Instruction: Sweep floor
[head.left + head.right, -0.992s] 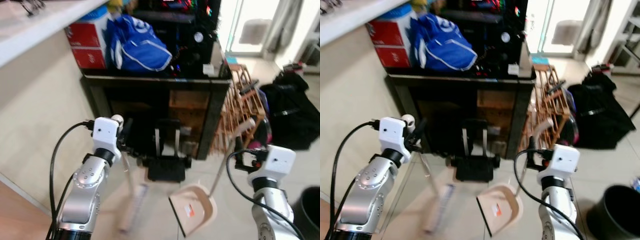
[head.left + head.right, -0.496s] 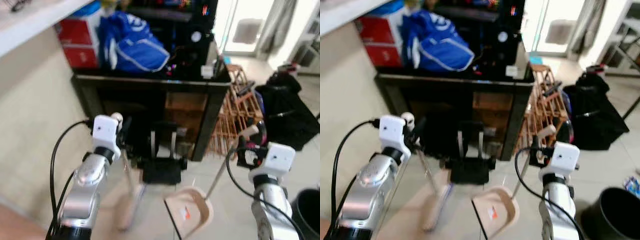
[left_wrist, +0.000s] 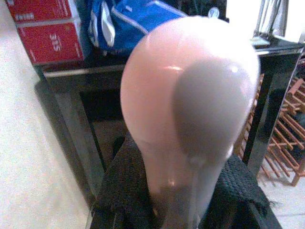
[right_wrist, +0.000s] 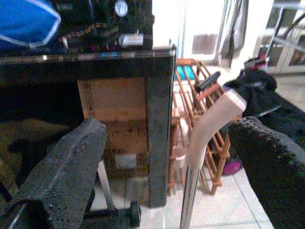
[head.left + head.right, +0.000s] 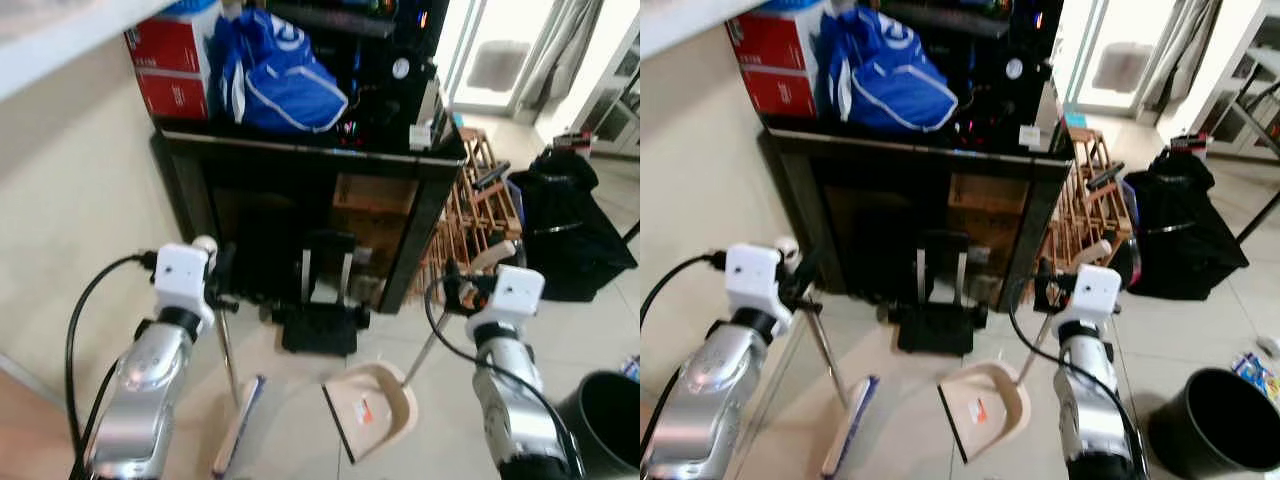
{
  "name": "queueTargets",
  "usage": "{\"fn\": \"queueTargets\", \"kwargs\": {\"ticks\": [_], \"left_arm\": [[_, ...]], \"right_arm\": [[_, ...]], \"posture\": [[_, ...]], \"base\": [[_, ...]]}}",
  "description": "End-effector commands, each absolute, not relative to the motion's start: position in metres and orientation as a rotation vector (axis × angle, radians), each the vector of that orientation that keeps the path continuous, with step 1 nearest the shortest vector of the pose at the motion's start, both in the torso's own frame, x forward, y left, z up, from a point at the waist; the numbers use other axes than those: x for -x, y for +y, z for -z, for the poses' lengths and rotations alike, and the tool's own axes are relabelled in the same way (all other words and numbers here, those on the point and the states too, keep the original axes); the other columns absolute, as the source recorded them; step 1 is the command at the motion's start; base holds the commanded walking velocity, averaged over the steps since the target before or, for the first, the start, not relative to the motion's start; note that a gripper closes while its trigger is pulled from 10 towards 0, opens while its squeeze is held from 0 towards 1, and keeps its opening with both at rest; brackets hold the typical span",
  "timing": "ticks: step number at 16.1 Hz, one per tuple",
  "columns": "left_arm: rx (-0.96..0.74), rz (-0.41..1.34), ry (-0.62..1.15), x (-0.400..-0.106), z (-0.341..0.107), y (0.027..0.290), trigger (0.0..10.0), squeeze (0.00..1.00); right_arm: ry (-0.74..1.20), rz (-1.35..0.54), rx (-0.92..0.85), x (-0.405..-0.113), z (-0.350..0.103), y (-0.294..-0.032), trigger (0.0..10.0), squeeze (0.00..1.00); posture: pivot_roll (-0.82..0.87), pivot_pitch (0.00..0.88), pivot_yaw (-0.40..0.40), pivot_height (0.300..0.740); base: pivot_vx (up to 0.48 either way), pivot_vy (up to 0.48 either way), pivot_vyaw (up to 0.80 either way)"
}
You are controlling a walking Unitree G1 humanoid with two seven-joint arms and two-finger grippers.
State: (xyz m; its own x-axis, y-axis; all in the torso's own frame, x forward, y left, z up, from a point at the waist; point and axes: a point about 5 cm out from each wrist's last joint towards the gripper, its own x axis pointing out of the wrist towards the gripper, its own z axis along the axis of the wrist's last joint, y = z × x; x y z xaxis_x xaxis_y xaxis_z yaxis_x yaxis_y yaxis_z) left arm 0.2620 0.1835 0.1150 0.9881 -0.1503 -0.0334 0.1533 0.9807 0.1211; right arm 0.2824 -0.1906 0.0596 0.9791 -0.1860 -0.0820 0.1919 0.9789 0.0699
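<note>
The left gripper (image 5: 222,272) is clenched on the pink rounded grip (image 3: 190,114) of the slim metal-handled broom (image 5: 238,425), whose head rests on the tiled floor (image 5: 290,440) at seven o'clock. The right gripper (image 5: 462,292) is spread apart around the pale handle (image 4: 209,124) of the beige plastic dustpan (image 5: 372,408), at five o'clock. Unclamped, that handle could tip away; a wide stroke might strike the black cabinet (image 5: 300,190).
</note>
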Motion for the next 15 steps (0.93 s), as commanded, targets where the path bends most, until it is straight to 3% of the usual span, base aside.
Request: {"fn": "queueTargets", "kwargs": {"ticks": [1,7,12,15], "left_arm": [[-0.141,0.167,-0.024,-0.260,-0.128,0.183,10.0,0.00],[-0.153,0.146,0.014,-0.236,-0.127,0.195,10.0,0.00],[-0.150,0.171,0.010,-0.239,-0.129,0.186,10.0,0.00],[-0.165,0.204,0.013,-0.237,-0.130,0.181,10.0,0.00]], "right_arm": [[0.084,0.221,-0.114,-0.285,-0.057,-0.198,10.0,1.00],[0.019,0.247,-0.245,-0.287,-0.052,-0.201,10.0,1.00],[-0.038,0.345,-0.318,-0.268,-0.050,-0.226,10.0,1.00],[-0.038,0.266,-0.415,-0.279,-0.055,-0.232,10.0,1.00]], "posture": [[0.05,0.117,-0.045,0.740],[0.08,0.135,-0.047,0.740],[0.07,0.126,-0.042,0.740],[0.07,0.137,-0.036,0.740]], "base": [[0.000,0.000,0.00],[0.000,0.000,0.00],[0.000,0.000,0.00],[0.000,0.000,0.00]]}}
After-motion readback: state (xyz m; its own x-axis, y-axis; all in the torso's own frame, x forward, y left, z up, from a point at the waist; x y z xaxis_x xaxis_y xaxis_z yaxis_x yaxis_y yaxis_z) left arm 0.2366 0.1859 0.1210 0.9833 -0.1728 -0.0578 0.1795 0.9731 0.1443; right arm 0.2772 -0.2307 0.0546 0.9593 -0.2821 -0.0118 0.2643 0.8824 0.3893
